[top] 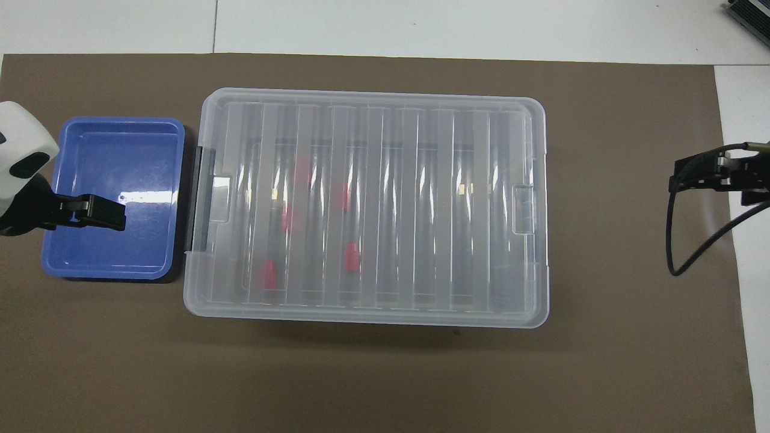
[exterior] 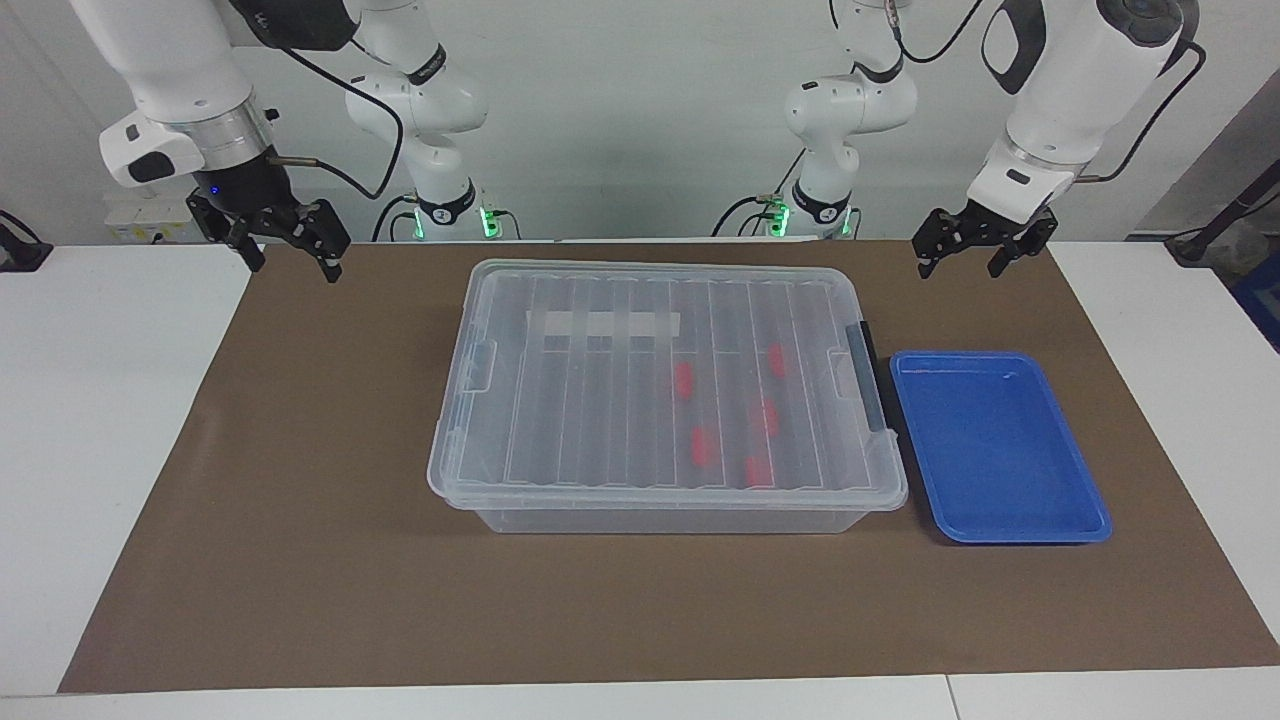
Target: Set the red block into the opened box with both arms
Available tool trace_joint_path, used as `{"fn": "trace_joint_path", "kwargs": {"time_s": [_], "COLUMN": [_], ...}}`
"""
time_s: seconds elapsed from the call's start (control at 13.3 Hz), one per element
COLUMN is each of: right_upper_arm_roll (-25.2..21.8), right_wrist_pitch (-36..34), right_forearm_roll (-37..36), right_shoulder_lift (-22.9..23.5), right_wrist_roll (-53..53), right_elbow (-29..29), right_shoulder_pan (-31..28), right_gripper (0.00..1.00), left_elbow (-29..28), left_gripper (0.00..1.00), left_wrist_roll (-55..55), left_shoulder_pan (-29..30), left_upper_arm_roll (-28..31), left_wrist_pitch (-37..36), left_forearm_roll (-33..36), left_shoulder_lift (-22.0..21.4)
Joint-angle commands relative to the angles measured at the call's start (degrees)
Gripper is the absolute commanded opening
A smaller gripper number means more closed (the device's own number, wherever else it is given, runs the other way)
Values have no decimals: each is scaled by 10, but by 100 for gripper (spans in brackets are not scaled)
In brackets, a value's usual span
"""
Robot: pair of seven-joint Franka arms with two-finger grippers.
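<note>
The box [exterior: 668, 385] has its lid on, so the red blocks [exterior: 684, 379] inside look blurry. Both pincers, left [exterior: 978, 257] and right [exterior: 288, 249], hang wide open, holding nothing.

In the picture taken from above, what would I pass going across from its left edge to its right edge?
Left gripper → blue tray → box, red blocks inside → bare brown mat → right gripper.
</note>
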Motion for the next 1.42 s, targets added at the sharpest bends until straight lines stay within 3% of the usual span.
{"fn": "trace_joint_path", "kwargs": {"time_s": [0.0,1.35], "right_upper_arm_roll": [0,8], "right_wrist_pitch": [-6,-17], "right_forearm_roll": [6,19], "right_shoulder_lift": [-4,-16], "right_wrist_roll": [8,-28], "right_elbow": [-5,-24], "right_shoulder_pan": [-12,7], "right_gripper": [100,100], "left_elbow": [-18,-18], "left_gripper": [100,100], "left_wrist_roll": [4,4], "left_shoulder_pan": [0,0], "left_upper_arm_roll": [5,5], "left_wrist_pitch": [8,8], "left_forearm_roll": [-8,-8], "left_shoulder_lift": [-17,-17]}}
